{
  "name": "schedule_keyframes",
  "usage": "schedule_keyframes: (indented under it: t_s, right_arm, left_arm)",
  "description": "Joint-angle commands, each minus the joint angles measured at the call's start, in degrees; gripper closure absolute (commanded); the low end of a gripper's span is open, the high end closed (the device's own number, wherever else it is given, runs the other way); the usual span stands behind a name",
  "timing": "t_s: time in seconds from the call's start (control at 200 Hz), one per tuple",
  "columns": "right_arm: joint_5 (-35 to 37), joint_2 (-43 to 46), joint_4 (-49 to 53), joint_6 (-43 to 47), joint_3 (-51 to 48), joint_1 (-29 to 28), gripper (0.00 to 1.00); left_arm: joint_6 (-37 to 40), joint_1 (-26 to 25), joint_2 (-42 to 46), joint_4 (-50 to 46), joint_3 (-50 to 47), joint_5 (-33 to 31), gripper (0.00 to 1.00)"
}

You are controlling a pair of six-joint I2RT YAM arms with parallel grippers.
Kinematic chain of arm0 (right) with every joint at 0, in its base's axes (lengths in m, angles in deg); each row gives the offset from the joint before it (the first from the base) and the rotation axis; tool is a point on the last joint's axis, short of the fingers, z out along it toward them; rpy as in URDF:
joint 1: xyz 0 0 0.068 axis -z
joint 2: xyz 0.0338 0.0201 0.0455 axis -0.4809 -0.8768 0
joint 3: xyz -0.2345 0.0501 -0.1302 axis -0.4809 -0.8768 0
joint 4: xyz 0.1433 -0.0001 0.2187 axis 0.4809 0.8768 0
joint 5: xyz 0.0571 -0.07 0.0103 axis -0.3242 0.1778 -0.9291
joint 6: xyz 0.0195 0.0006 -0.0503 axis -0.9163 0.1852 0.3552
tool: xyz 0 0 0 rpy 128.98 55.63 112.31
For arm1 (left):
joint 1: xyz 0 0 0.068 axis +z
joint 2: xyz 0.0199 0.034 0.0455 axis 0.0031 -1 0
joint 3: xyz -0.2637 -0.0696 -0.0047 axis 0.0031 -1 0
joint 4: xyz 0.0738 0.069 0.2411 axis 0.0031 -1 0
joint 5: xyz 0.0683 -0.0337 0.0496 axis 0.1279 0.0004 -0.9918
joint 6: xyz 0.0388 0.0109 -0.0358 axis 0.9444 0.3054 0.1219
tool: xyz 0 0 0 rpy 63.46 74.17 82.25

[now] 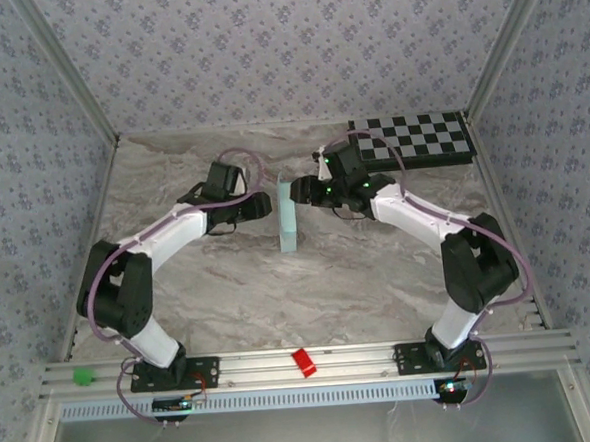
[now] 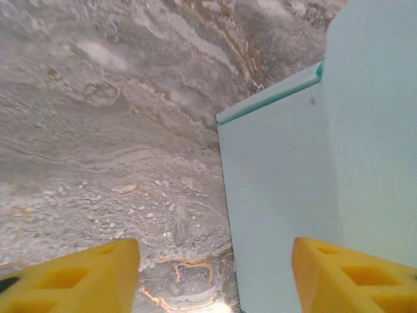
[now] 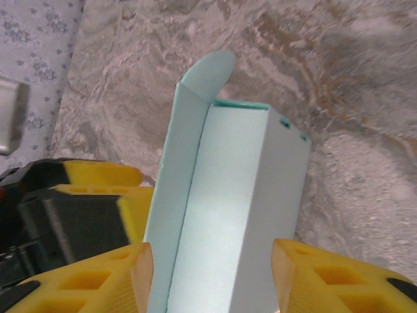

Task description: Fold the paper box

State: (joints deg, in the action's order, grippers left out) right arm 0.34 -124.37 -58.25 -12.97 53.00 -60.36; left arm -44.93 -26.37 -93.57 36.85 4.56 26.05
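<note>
Marbled desk, floral-papered walls. Your paper box stands mid-desk between both hands: left hand released, right hand straddling it (can't tell whether it grips). The right wrist view adds its rounded flap.

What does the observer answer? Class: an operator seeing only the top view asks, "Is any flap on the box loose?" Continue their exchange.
Observer: Yes, the right wrist view shows a rounded flap jutting past the box's far end.
Operator: Where's the right gripper?
Observer: Its fingers flank the box.
Operator: And the left gripper?
Observer: Open, one finger in front of a box wall.
</note>
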Motion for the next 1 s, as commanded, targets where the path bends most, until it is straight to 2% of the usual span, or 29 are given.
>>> schedule_keyframes:
  t_s: [0.0,0.21,0.375,0.59,0.995]
  right_arm:
    - [4.4,2.2,3.6,1.7,-4.7,0.5,0.49]
    - [5.0,4.4,-4.4,-0.9,-16.6,-1.3,0.51]
    - [3.7,2.0,-12.7,-4.5,-20.8,-3.8,0.52]
    - [4.8,-1.3,-15.6,-5.4,-19.6,-6.6,0.54]
    - [1.1,-4.8,-21.5,-7.2,-18.4,-8.3,0.55]
  left_arm:
    - [1.2,-1.4,3.5,-3.5,2.2,-3.7,0.32]
    - [1.6,-5.4,6.6,-5.0,3.0,-7.6,0.24]
    - [1.8,-7.6,5.6,-6.8,5.4,-8.6,0.21]
    - [4.7,-9.1,0.7,-12.1,11.7,-6.5,0.21]
    - [10.1,-10.5,-8.4,-20.9,21.5,-10.1,0.22]
